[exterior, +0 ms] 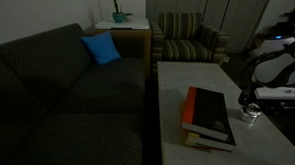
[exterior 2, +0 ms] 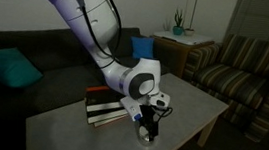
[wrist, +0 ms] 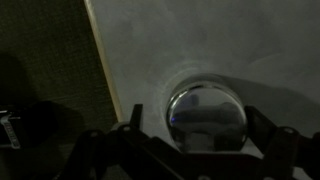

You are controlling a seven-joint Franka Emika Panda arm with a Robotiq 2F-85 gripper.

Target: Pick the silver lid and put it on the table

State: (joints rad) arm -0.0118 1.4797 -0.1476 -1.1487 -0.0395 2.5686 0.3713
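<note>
Claw (wrist: 192,115) spread wide here, one finger (wrist: 133,125) on either side of the silver lid (wrist: 208,118), and nothing is gripped. There's a clear gap on one side. The other finger sits very close, and I cannot tell if it touches. The lid lies right between the fingers on the pale tabletop (wrist: 200,40), with the claw pointing straight down over it, near the stacked books (exterior: 208,117) in an exterior view. The lid is small, round and mirror-bright, with dark shadow to one side.
</note>
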